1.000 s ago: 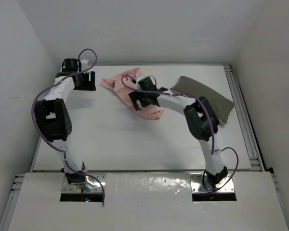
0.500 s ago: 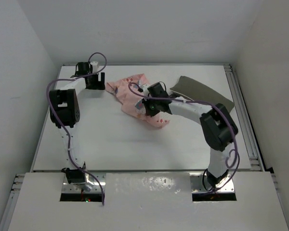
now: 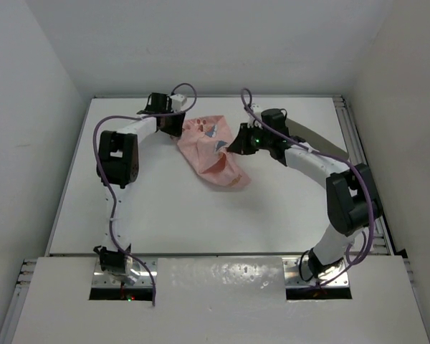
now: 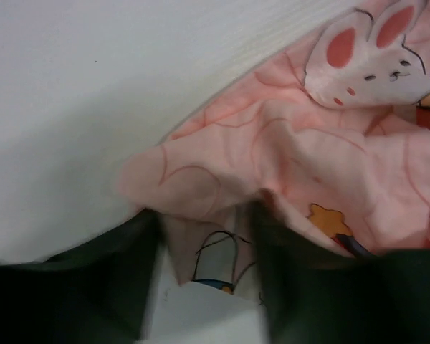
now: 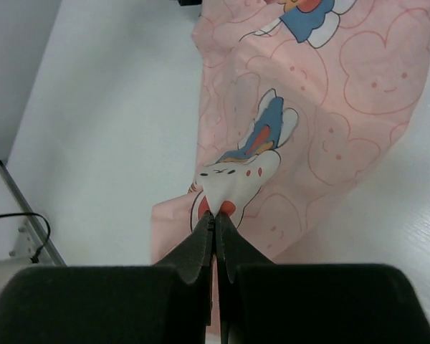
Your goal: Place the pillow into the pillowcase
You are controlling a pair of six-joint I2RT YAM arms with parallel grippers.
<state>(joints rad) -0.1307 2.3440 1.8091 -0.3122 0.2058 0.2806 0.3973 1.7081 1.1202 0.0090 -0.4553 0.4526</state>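
The pink rabbit-print pillowcase (image 3: 211, 152) lies crumpled at the middle back of the table. My right gripper (image 3: 236, 145) is shut on a fold of it, pinching a rabbit print (image 5: 215, 215) between its fingertips. My left gripper (image 3: 174, 125) is at the cloth's left edge. Its jaws stand apart in the left wrist view, and a flap of the pillowcase (image 4: 215, 244) hangs between them (image 4: 204, 222) with bare table showing below. The olive-grey pillow (image 3: 328, 148) lies at the back right, mostly hidden behind my right arm.
White walls close the table in at the back and on both sides. A metal rail (image 3: 365, 179) runs along the right edge. Purple cables loop over both arms. Bare white table (image 3: 201, 215) stretches between the cloth and the arm bases.
My left gripper swung right from the far left corner to the pillowcase's edge and narrowed. My right gripper shut on the cloth and rose, lifting a fold of the pillowcase off the table.
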